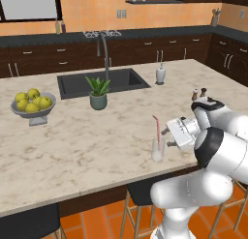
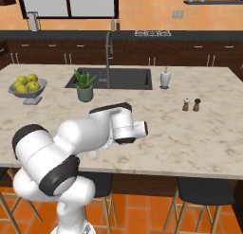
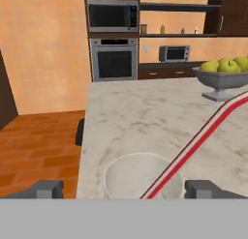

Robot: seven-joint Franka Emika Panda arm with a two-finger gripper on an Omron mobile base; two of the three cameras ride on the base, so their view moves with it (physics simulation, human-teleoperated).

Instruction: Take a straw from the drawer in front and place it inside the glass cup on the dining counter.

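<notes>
Beige marble with brown veins covers the dining counter (image 1: 72, 146), which carries a dark sink (image 1: 104, 82), a small potted plant (image 1: 98, 93), a grey bowl of yellow-green apples (image 1: 32, 105) and a white soap dispenser (image 1: 160, 74). Near the front edge stands the glass cup (image 1: 157, 150), and the straw (image 1: 157, 130) is inside it, leaning against the rim with its striped end rising above. The gripper (image 3: 123, 188) is just beside the cup; its jaws are wide apart, not yet around the cup, and they hold nothing.
</notes>
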